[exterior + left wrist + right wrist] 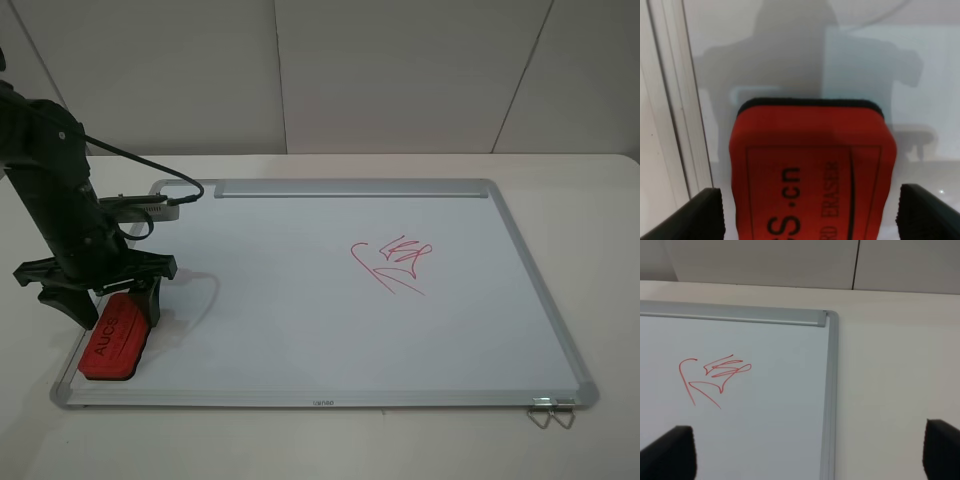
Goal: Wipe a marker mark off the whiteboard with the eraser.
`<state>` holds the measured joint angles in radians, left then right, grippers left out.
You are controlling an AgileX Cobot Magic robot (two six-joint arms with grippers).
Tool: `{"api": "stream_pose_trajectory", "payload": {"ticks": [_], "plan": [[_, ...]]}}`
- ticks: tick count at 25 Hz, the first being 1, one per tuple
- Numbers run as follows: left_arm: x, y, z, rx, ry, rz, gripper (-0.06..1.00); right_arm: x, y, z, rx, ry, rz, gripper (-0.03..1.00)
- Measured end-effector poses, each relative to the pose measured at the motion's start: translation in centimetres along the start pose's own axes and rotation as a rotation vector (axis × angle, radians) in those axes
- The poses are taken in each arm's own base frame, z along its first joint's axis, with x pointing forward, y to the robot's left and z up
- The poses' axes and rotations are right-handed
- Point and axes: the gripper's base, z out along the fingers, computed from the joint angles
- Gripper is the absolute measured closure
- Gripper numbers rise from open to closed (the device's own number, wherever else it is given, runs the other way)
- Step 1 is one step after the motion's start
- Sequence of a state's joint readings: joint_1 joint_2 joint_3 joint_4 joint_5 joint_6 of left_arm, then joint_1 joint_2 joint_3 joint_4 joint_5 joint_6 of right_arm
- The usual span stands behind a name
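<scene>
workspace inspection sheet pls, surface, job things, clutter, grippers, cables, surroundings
Surface: whiteboard lies flat on a pale table, tray strip along its far edge.
Job's things: eraser on the board's near left corner; marker mark right of centre, unwiped.
Clutter: metal clip at the board's near right corner.
Grippers: left gripper open, fingers either side of the eraser, not touching; right gripper open, holding nothing.
Cables: black cable from the left arm across the board's far left corner.
Surroundings: plain wall panels.
</scene>
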<state>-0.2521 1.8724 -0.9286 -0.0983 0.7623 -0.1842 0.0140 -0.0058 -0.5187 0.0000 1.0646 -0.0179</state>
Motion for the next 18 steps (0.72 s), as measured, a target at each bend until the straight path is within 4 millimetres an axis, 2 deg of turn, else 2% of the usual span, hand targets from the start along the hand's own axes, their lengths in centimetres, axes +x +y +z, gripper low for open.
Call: {"api": "stream_pose_trajectory", "payload": {"ticks": [4,8,15,18], "plan": [[0.0,0.0,-0.5,0.004,-0.017,0.013,0.23,0.0,0.0,0.0,0.0,0.0,0.0,0.14],[0.1,-0.1,-2.2,0.02,-0.08,0.018,0.18,0.0,0.0,0.0,0.0,0.0,0.0,0.14],[0.8,-0.2,-7.1,0.057,-0.268,0.073,0.17,0.0,0.0,0.0,0.0,0.0,0.0,0.14],[1.6,-0.2,-10.1,0.074,-0.38,0.111,0.17,0.0,0.0,0.0,0.0,0.0,0.0,0.14]]}}
